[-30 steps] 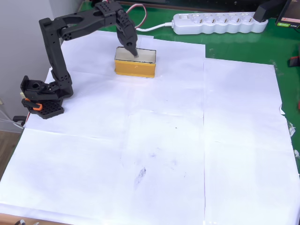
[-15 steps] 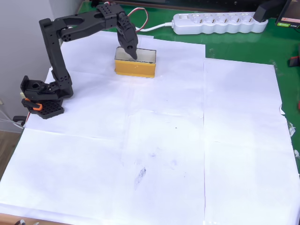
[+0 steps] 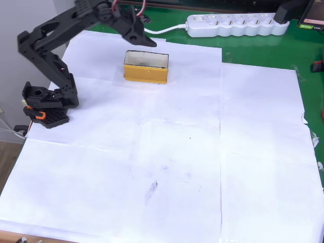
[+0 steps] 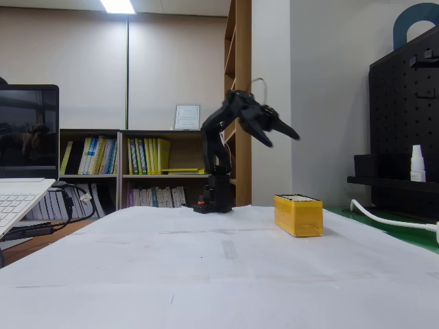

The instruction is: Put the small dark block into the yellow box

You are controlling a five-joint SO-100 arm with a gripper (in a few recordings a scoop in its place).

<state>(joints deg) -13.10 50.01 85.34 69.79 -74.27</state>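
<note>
— So, from the overhead view, where is everything?

— The yellow box [image 3: 146,67] sits on the white paper [image 3: 172,152] near the far edge, its cream inside open to the camera. A faint grey smudge lies at the inner back wall; I cannot tell whether that is the small dark block. The gripper [image 3: 144,40] hangs beyond the box's back rim, apart from it, its tips pointing right. A white power strip [image 3: 233,24] lies on the green mat [image 3: 263,48] behind.

— And the jaws?

— Foreshortened from above; I cannot tell from that view.

— Does the fixed view help?

— Yes. It shows height: the gripper [image 4: 285,133] is well above the box [image 4: 298,214], tilted down to the right, fingers spread a little with nothing between them. The box's inside is hidden from this side. A laptop [image 4: 24,157] stands at the left.
</note>
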